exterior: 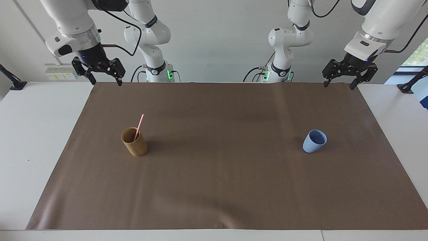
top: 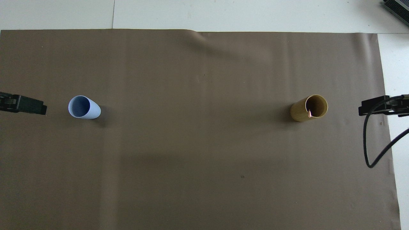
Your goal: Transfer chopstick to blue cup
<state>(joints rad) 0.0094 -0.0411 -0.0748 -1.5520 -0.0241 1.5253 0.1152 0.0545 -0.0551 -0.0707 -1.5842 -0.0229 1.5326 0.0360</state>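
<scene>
A pink chopstick (exterior: 139,125) leans inside an upright brown cup (exterior: 134,143) toward the right arm's end of the brown mat; from above only its tip (top: 309,112) shows at the cup's rim (top: 316,97). The light blue cup (exterior: 314,141) (top: 83,107) stands empty toward the left arm's end. My right gripper (exterior: 105,82) hangs open and empty, high over the middle of the mat's right edge. My left gripper (exterior: 338,86) is likewise open and empty over the middle of the mat's left edge. Both wait, well apart from the cups.
The brown mat (exterior: 220,187) covers most of the white table (exterior: 33,140). A black cable (top: 370,150) loops down beside the right gripper (top: 374,108). The left gripper (top: 32,105) shows at the overhead view's edge beside the blue cup.
</scene>
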